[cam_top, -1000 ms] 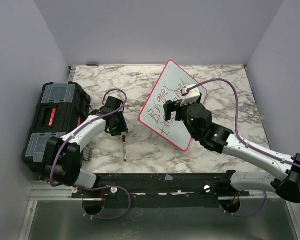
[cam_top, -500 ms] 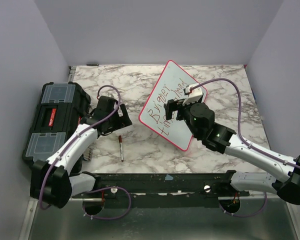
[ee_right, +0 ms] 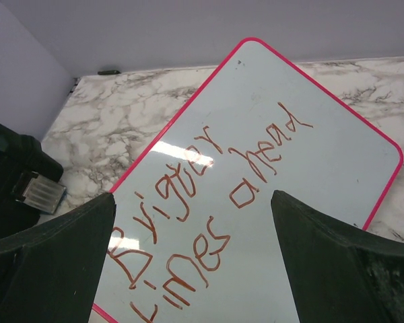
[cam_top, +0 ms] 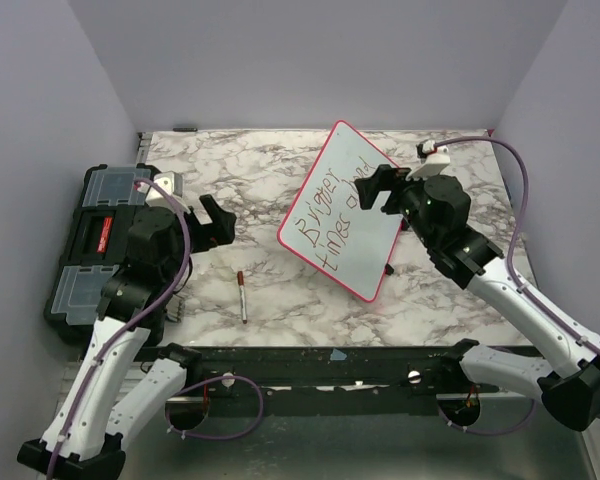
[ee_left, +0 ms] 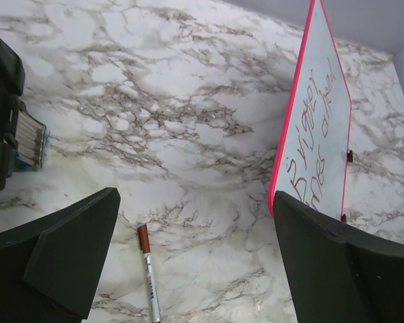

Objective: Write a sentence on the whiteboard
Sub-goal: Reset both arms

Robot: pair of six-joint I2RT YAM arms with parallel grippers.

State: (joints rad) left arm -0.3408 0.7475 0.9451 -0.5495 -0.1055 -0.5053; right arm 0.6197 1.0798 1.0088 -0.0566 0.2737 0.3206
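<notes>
The whiteboard (cam_top: pixel 352 225), pale with a thin red-pink frame, lies tilted on the marble table. The sentence (cam_top: pixel 325 215) fills it in two lines of reddish-brown lettering. In the right wrist view the whiteboard (ee_right: pixel 310 182) and sentence (ee_right: pixel 209 195) sit directly below my open right gripper (ee_right: pixel 192 202), which hovers over the board's right corner (cam_top: pixel 373 190). My left gripper (cam_top: pixel 220 222) stands open and empty near the toolbox. A brown-capped marker (cam_top: pixel 241 296) lies loose on the table; in the left wrist view this marker (ee_left: pixel 148 272) lies below the gripper (ee_left: pixel 195 215), with the whiteboard (ee_left: pixel 320 128) at the right.
A black toolbox (cam_top: pixel 105 235) with clear lid compartments sits at the table's left edge, under the left arm. Its latch shows in the left wrist view (ee_left: pixel 27 138). Purple walls close in the table on three sides.
My left gripper has opened, lifted and swung back left toward the toolbox, while the marker stays on the table. The right gripper has drawn back up and right, off the board's middle.
</notes>
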